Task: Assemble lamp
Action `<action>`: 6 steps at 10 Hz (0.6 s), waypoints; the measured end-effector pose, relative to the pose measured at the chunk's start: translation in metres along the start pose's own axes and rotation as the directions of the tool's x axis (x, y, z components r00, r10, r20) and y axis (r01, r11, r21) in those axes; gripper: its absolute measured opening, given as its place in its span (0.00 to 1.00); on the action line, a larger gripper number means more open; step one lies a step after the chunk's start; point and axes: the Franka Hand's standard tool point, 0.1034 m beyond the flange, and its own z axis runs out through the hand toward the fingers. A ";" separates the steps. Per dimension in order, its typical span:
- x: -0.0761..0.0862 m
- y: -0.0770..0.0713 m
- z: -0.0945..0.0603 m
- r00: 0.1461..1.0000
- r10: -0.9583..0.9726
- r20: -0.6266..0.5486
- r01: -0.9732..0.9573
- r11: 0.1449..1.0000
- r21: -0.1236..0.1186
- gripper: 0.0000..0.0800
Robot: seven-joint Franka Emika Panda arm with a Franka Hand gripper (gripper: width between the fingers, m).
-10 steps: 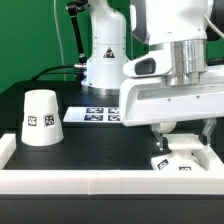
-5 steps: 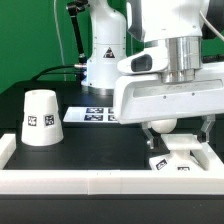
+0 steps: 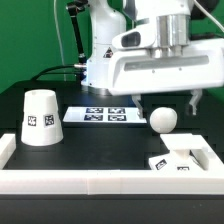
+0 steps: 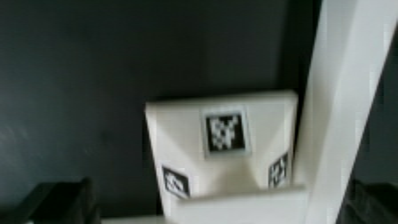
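Observation:
The lamp's flat square base [image 3: 183, 160] lies in the near corner at the exterior view's right. The ball bulb [image 3: 163, 119] stands upright on the table behind it. My gripper [image 3: 166, 105] hangs open just above the ball, one finger on each side, touching nothing. The tapered shade [image 3: 40, 117] stands apart on the black table at the exterior view's left, narrow end up. In the wrist view the tagged base [image 4: 222, 135] lies below the open gripper [image 4: 217, 212]. A white blur close under the camera hides the base's near part.
A white rail [image 3: 100, 181] borders the table's near edge, with side rails at both ends, one seen as a white wall [image 4: 347, 90] in the wrist view. The marker board [image 3: 100, 115] lies behind the middle. The arm's white pedestal [image 3: 100, 62] stands at the back.
The jaws have spread open and the hand has risen. It was low around the top of the base. The bulb stands free on the table behind the base.

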 end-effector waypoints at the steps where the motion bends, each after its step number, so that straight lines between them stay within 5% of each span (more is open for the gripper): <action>1: -0.016 0.003 -0.003 1.000 0.009 0.015 -0.009 1.000 -0.004 0.87; 4: -0.049 0.005 -0.002 0.998 0.052 0.034 -0.052 0.999 -0.012 0.87; 6: -0.046 0.004 -0.002 0.998 0.057 0.032 -0.057 0.998 -0.011 0.87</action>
